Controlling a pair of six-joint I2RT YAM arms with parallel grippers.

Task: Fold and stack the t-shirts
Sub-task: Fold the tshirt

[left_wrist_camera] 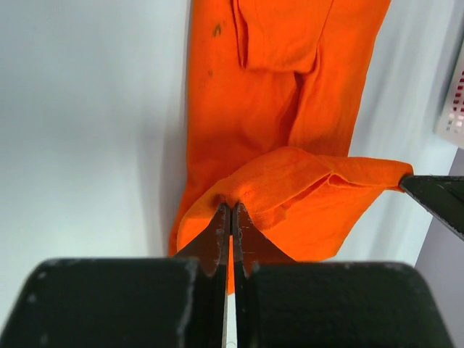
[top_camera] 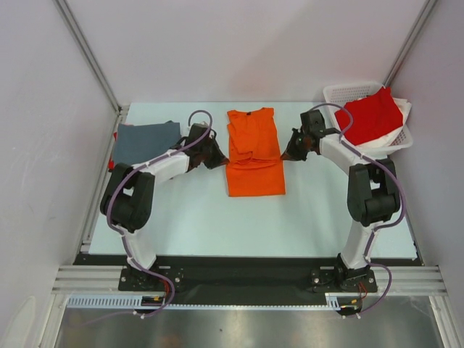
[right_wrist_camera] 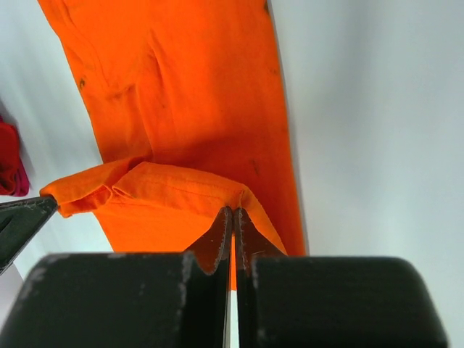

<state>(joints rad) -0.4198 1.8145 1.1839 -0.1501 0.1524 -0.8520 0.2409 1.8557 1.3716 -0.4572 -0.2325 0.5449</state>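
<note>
Orange soft-cloth short-sleeved t-shirt (top_camera: 255, 177) lies at the middle of the pale flat table (top_camera: 196, 217), long axis running from the arm bases toward the far wall, collar at the far end. Left gripper (top_camera: 217, 156) is pinched tight on the shirt's left edge about mid-length, with no gap between its fingers in the wrist view. Right gripper (top_camera: 288, 154) is clamped the same way on the right edge, straight across. A raised ridge of cloth spans between them across the width. Both arms are equally near, one per side, so the fold likely has to travel along the long axis with both moving together. Slate grey folded t-shirt (top_camera: 147, 138) sits far left; red t-shirt (top_camera: 371, 116) rests on the white plastic lattice basket (top_camera: 348, 92) far right
</note>
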